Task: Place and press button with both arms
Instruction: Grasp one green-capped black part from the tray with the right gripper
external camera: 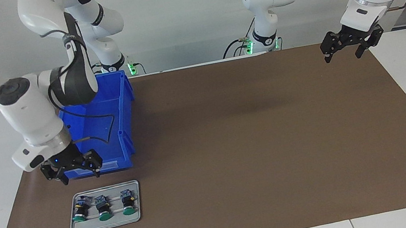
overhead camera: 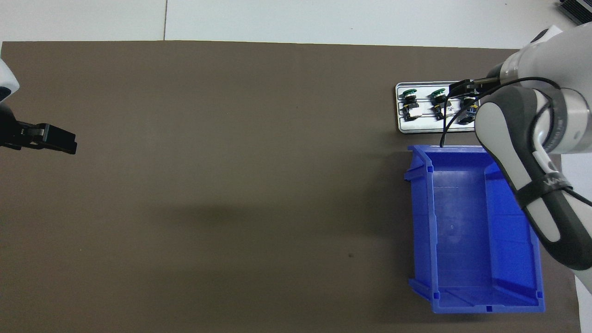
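Observation:
Three buttons with green caps (external camera: 103, 209) lie side by side on a small grey tray (external camera: 108, 227), farther from the robots than the blue bin (external camera: 122, 115). My right gripper (external camera: 79, 175) is open and empty. It hangs above the tray, touching nothing. In the overhead view one of its fingers (overhead camera: 461, 86) shows over the tray (overhead camera: 434, 131), and the arm hides part of one button; two buttons (overhead camera: 409, 99) show fully. My left gripper (external camera: 343, 56) is open and empty, raised over the mat's edge at the left arm's end, where it waits.
The blue bin (overhead camera: 418, 222) is empty and stands on the brown mat (external camera: 254, 142) at the right arm's end, nearer to the robots than the tray. A black cable from the right arm hangs over the bin. White table surrounds the mat.

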